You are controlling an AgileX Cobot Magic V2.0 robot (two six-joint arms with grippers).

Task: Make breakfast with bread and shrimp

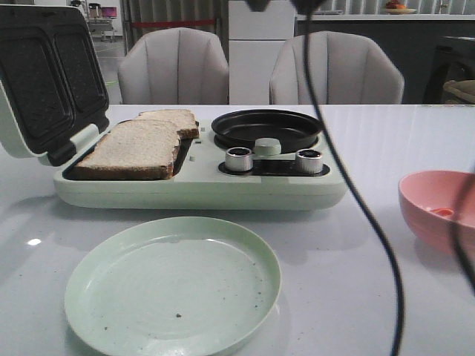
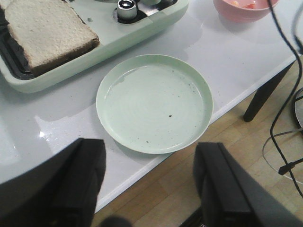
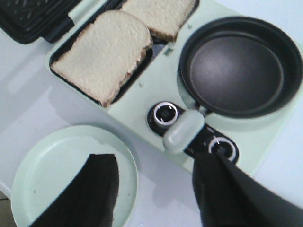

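Note:
Two slices of bread point(image 1: 133, 148) point(image 3: 105, 53) lie side by side on the open grill of a pale green breakfast maker point(image 1: 200, 185), the far slice point(image 1: 174, 119) point(image 3: 161, 16) partly tucked behind the near one. A small orange shrimp point(image 1: 443, 212) rests inside a pink bowl point(image 1: 438, 208) at the right, and orange pieces show in the same bowl point(image 2: 239, 7) in the left wrist view. My left gripper point(image 2: 149, 182) hangs open over the table's front edge, nothing in it. My right gripper point(image 3: 156, 187) is open above the table in front of the knobs, holding nothing.
An empty pale green plate point(image 1: 172, 285) point(image 2: 155, 101) point(image 3: 57, 175) sits in front of the maker. The maker has a round black pan point(image 1: 267, 130) point(image 3: 239, 66), two silver knobs point(image 1: 239, 158) and a raised lid point(image 1: 48, 74). Black cables point(image 1: 356, 200) hang at the right. Two chairs stand behind the table.

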